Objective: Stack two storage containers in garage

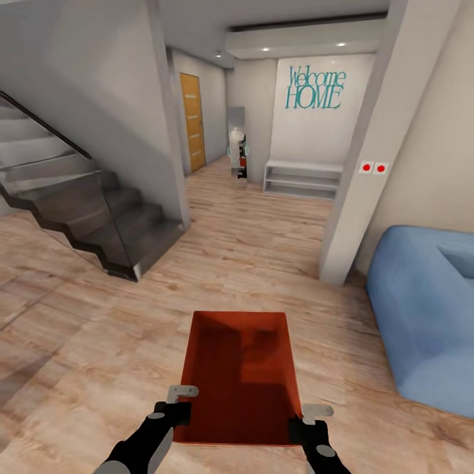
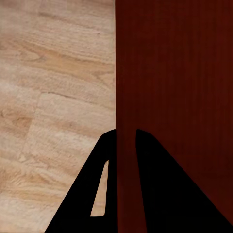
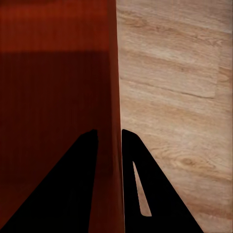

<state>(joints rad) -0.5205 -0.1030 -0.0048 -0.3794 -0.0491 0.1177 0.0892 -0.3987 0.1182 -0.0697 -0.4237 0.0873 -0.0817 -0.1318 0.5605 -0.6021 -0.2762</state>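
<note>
The storage container [image 1: 240, 375] was carried low over the wood plank floor [image 1: 79, 342], long axis pointing away toward the hallway, left gripper [image 1: 176, 413] and right gripper [image 1: 304, 428] each pinching a side wall at its near end.

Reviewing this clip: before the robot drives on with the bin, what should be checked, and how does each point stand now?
1. Left gripper pinching the storage container wall: ok.
2. Right gripper pinching the opposite wall: ok.
3. Container level, open side up: ok.
4. Wood floor ahead free of obstacles: ok.
5. Clearance from blue sofa and staircase: ok.
6. Second container's whereabouts: cannot tell.
</note>
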